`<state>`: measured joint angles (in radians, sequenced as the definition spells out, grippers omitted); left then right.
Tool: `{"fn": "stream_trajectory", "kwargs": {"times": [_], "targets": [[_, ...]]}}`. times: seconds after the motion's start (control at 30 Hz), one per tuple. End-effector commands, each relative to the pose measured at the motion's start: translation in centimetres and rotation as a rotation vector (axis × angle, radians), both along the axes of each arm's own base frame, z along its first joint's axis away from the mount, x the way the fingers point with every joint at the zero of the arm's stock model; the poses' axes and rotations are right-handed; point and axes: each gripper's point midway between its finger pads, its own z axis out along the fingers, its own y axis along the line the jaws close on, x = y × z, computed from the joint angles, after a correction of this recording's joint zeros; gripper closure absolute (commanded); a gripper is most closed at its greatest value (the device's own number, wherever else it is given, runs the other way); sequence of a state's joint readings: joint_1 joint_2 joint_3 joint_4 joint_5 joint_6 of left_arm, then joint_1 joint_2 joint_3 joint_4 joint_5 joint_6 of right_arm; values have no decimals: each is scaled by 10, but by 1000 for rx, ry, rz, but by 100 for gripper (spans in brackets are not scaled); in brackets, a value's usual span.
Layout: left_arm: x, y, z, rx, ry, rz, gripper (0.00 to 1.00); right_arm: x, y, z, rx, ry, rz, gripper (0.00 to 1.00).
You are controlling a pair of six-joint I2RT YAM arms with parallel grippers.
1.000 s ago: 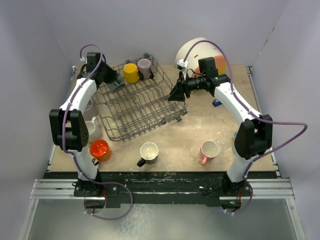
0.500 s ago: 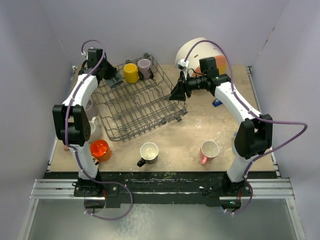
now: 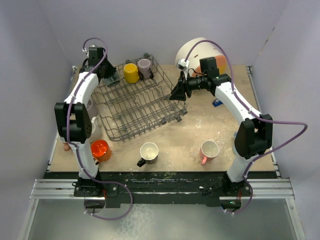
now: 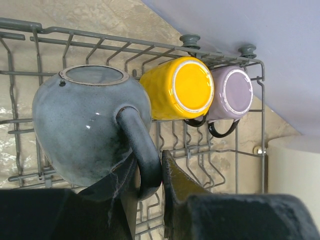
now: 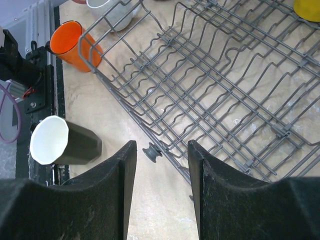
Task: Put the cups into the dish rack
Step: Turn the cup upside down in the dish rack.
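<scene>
1. Two are loaded: yellow mug (image 3: 131,72) and mauve mug (image 3: 144,65), upturned at the rack's (image 3: 140,107) far edge.
2. Your left gripper (image 4: 150,170) pinches the grey mug (image 4: 82,132) by its handle, over the far-left corner.
3. Your right gripper (image 5: 160,155) hangs open and empty by the rack's right rim.

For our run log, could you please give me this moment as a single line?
left gripper: shut on grey mug handle, at rack far-left corner | right gripper: open, at rack right edge | racked: yellow mug, purple mug
</scene>
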<state>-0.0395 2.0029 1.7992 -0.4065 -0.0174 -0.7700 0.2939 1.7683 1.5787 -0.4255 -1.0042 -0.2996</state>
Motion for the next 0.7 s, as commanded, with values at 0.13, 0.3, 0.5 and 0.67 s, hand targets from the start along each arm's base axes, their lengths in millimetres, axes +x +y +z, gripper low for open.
{"fn": "stream_trajectory", "kwargs": {"times": [0.13, 0.3, 0.5, 0.67], "targets": [[25, 18, 58, 103, -184, 15, 100, 6, -1, 8, 6, -37, 2, 53], [26, 23, 53, 136, -180, 23, 100, 6, -1, 8, 3, -36, 0, 53], [30, 25, 53, 165, -192, 20, 100, 6, -2, 6, -2, -36, 0, 53], [35, 29, 55, 193, -212, 24, 100, 6, -2, 6, -7, -42, -2, 53]]}}
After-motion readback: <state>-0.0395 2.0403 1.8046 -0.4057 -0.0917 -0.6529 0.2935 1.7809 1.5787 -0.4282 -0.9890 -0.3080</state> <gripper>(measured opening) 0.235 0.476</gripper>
